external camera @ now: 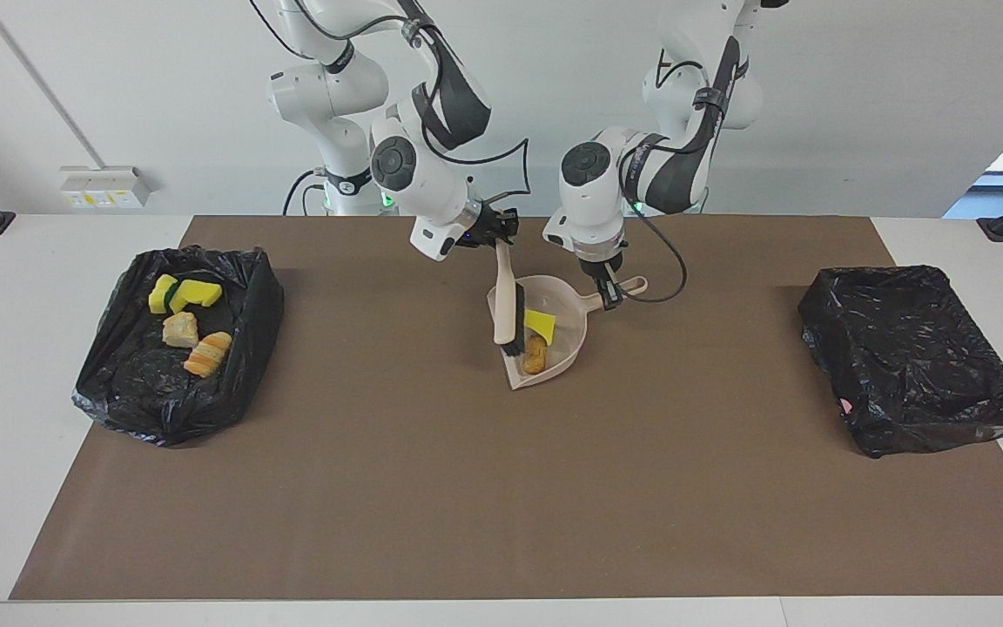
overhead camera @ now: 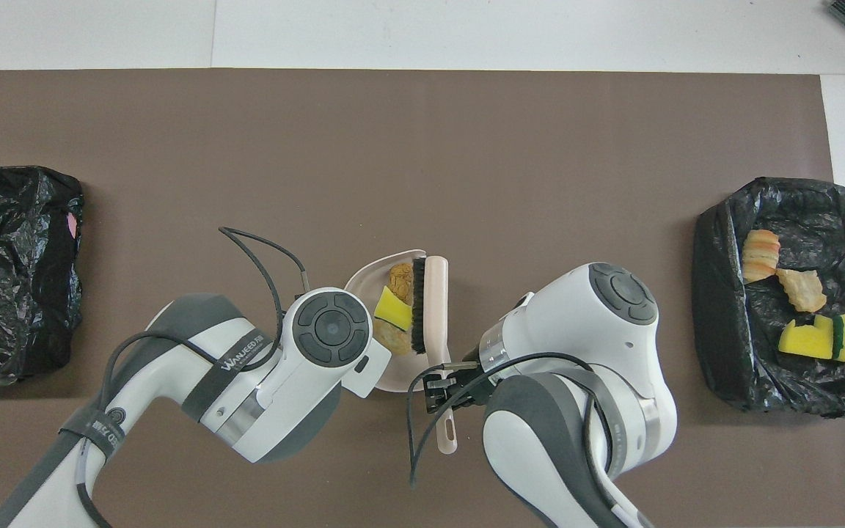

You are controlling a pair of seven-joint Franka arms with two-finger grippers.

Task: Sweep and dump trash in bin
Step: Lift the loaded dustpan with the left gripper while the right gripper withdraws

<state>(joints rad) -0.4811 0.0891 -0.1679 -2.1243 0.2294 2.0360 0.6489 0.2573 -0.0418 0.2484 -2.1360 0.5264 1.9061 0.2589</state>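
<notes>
The beige dustpan rests on the brown mat with my left gripper shut on its handle. In the pan lie a yellow sponge chunk, an orange-brown piece and a beige lump. My right gripper is shut on the beige hand brush, whose black bristles stand across the pan's mouth against the trash. In the overhead view the left arm's wrist hides the left gripper.
A black-lined bin at the right arm's end of the table holds several more scraps. A second black-lined bin sits at the left arm's end.
</notes>
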